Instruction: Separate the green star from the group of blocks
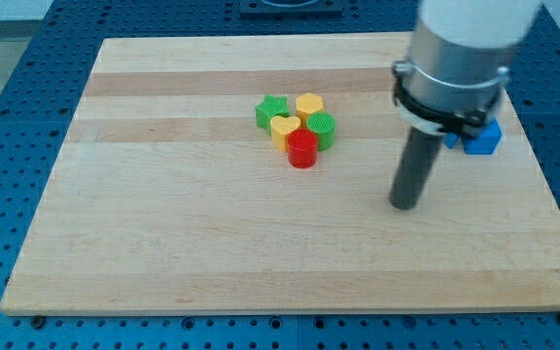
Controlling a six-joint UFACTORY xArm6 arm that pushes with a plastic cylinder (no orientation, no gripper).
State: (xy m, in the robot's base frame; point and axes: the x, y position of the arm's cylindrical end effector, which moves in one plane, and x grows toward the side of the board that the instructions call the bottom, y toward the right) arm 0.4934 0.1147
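Observation:
The green star (271, 112) sits at the left end of a tight cluster near the board's middle. It touches a yellow heart (283, 127) and is close to a yellow hexagon (308, 106). A green cylinder (321, 127) and a red cylinder (301, 150) complete the cluster. My tip (403, 204) rests on the board to the right of and below the cluster, well apart from all its blocks.
A blue block (481, 137) lies near the wooden board's (163, 243) right edge, partly hidden behind the arm's body (455, 68). The board sits on a blue perforated table (8, 117).

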